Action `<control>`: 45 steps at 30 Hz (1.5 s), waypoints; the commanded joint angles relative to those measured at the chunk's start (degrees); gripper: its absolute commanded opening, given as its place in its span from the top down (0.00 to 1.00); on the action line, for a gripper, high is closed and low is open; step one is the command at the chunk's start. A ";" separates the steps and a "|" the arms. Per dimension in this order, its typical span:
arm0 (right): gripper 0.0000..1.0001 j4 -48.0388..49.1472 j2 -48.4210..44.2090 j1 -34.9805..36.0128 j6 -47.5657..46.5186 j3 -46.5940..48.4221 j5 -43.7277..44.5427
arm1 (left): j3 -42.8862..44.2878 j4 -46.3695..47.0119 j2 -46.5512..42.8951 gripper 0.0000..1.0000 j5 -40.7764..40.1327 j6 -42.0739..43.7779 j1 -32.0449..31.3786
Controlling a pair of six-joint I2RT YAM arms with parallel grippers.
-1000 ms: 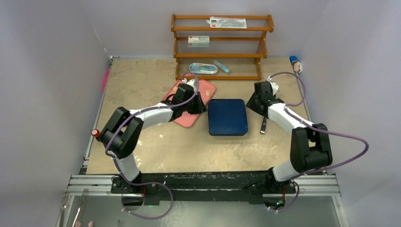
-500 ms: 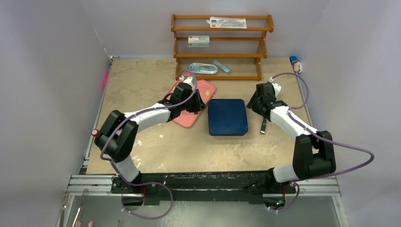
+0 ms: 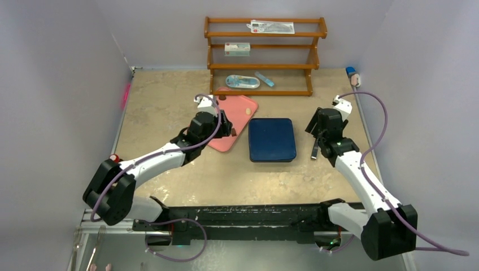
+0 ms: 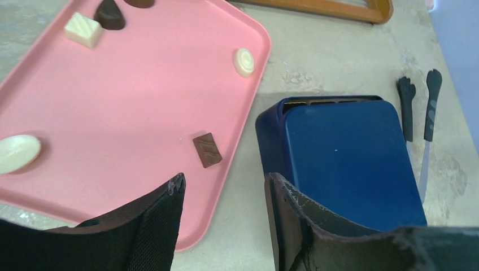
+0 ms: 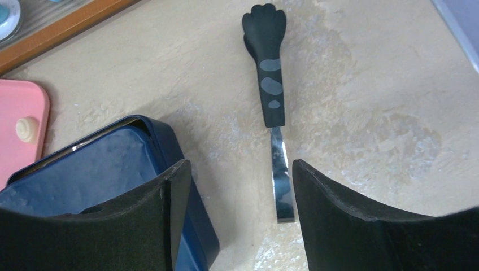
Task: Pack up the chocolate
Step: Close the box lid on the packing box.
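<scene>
Several chocolate pieces lie on the pink tray [image 4: 141, 101]: a brown rectangle [image 4: 207, 150], a cream swirl [image 4: 244, 62], a cream square [image 4: 83, 30], a dark piece [image 4: 109, 14] and a cream oval [image 4: 17, 153]. Right of the tray sits the dark blue box [image 4: 350, 158] with its lid on, slightly askew. My left gripper [image 4: 224, 183] hangs open over the tray, nothing between its fingers. My right gripper [image 5: 237, 166] is open and empty above the black-handled tongs [image 5: 270, 84].
A wooden shelf rack [image 3: 262, 56] with small packets stands at the back. The tongs [image 3: 314, 149] lie just right of the blue box [image 3: 272, 139]. A pink marker [image 3: 125, 96] lies at the left wall, and a small blue-and-white item [image 3: 353, 76] at the back right.
Both arms have risen higher above the table. The left gripper moved a little to the left. Both jaws have opened wider.
</scene>
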 commanded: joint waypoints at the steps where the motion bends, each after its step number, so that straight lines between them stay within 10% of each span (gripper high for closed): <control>1: 0.31 -1.53 -1.72 0.72 -1.69 -1.10 5.42 | -4.56 7.17 -3.97 0.46 -8.85 2.84 -1.69; 25: 0.25 -4.89 -1.25 5.64 1.08 -2.95 13.04 | -14.31 23.61 -2.09 0.42 -16.46 9.42 -6.11; 45: 0.38 -22.33 -9.20 17.19 3.43 -1.37 8.25 | -6.55 6.99 0.03 0.43 -24.31 4.92 -24.59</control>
